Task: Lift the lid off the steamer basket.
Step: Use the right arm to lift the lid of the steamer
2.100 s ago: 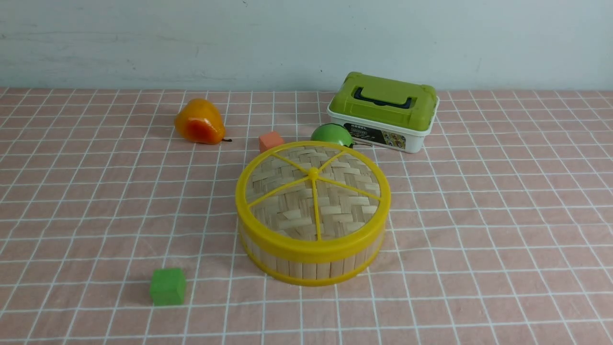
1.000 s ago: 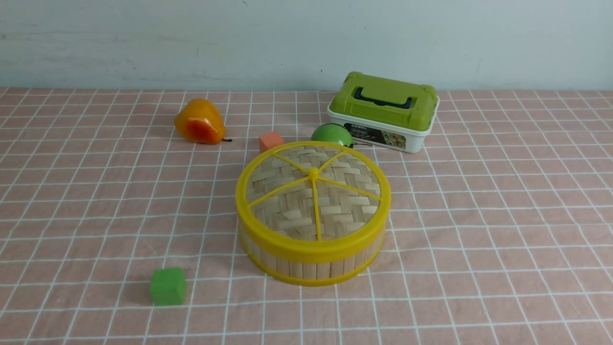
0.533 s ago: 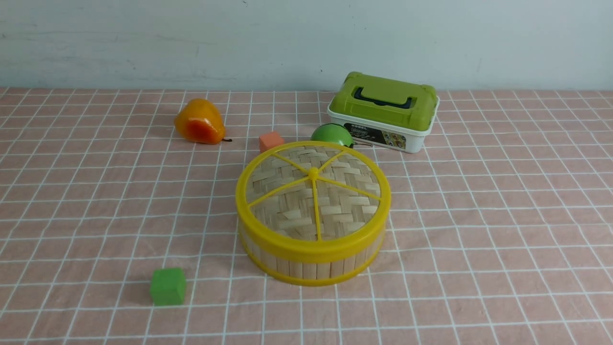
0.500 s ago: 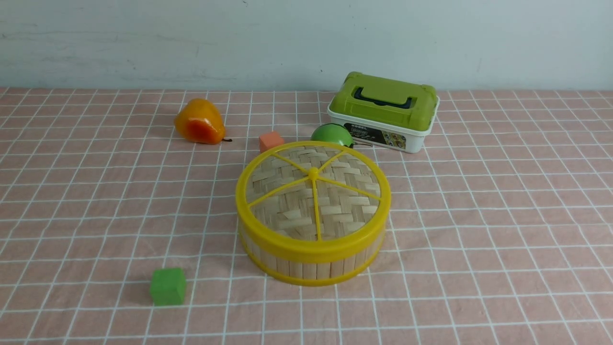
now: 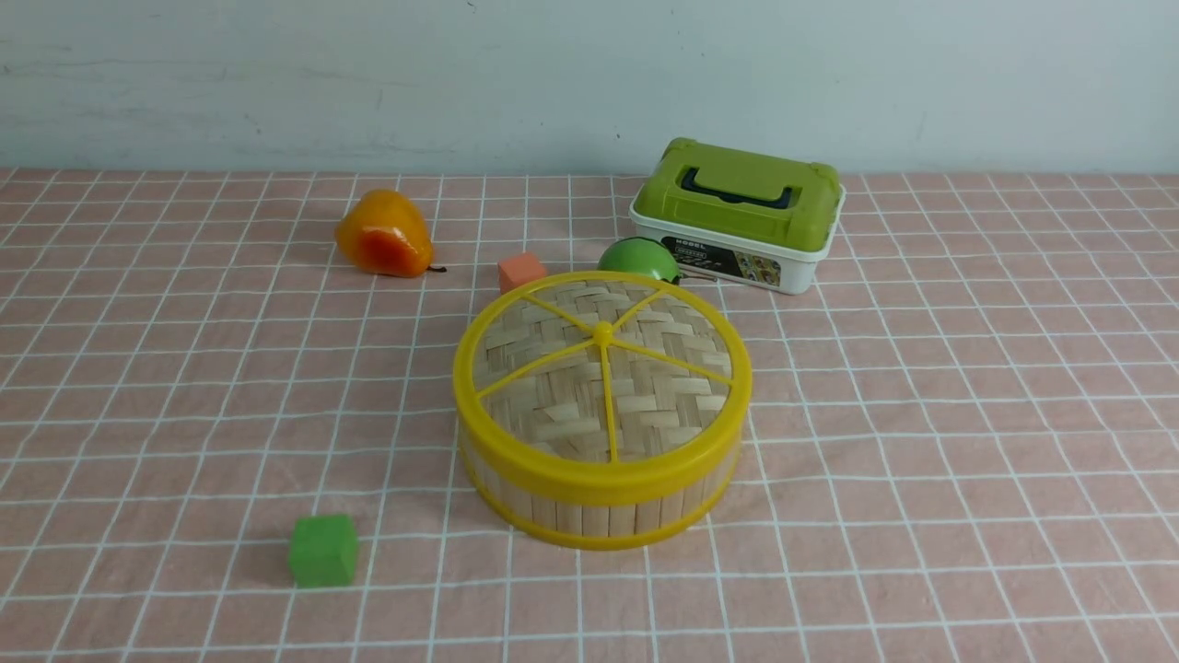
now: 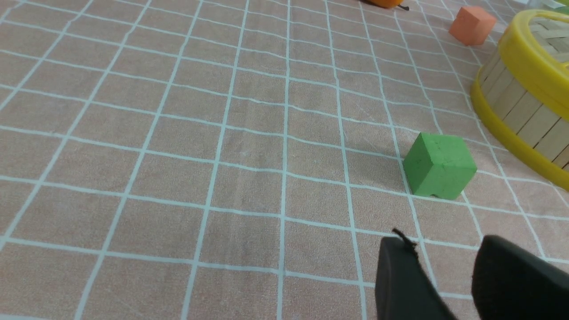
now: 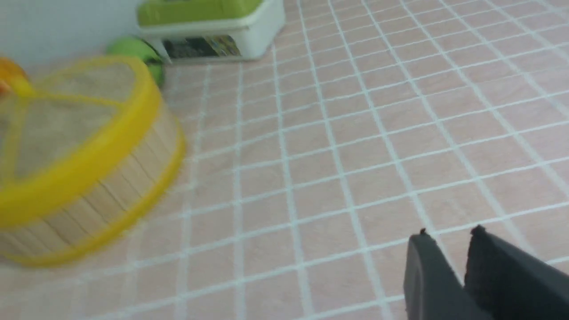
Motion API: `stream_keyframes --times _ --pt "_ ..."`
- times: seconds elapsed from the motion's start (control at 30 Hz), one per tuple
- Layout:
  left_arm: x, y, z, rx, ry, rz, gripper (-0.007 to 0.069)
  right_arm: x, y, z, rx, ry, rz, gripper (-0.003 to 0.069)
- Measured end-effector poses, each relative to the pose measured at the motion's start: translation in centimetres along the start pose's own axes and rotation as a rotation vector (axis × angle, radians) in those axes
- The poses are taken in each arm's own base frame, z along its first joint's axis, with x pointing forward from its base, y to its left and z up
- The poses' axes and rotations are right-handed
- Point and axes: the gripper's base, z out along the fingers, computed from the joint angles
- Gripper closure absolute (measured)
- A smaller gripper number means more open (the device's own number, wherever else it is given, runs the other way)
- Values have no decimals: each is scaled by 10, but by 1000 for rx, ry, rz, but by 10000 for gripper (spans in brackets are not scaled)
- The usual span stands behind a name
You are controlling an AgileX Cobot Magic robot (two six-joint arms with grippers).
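Lid seated on the steamer basket, both our grippers empty and short of it.

Nearest to us, the left gripper [image 6: 442, 240] hangs low over the pink checked tablecloth [image 5: 921, 460] with its jaws parted and nothing between them, the green cube [image 5: 322, 550] just ahead of it. Our right gripper [image 7: 450, 232] is also low over the cloth, jaws a narrow gap apart, holding nothing; its wrist view is blurred. Past the cube, mid-table, stands the steamer basket [image 5: 599, 516], and the lid [image 5: 603, 368] sits flat on its top rim. Behind the basket we see an orange cube [image 5: 521, 272] and a green round fruit [image 5: 637, 258], both close to its far edge. Farther back lie a pear [image 5: 382, 235] on the left and a white box with a green lid [image 5: 737, 216] on the right.
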Motion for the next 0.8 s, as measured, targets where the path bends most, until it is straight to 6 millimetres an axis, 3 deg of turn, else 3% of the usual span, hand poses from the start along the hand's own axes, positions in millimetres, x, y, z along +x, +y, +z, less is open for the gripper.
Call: stream_keyframes --times 0.13,0.23,0.57,0.7,0.8 --pt "0 0 0 0 0 0 385 -3 10 -1 -117 -4 452 540" --pt "0 0 0 0 0 0 385 -5 12 -1 -146 -21 550 540" --pt "0 0 0 0 0 -1 385 -7 12 -1 -152 -46 438 531" --pt "0 0 0 0 0 -1 385 -3 16 -2 -169 8 298 530" --pt "0 0 0 0 0 -1 385 -21 35 -11 -212 48 53 573"
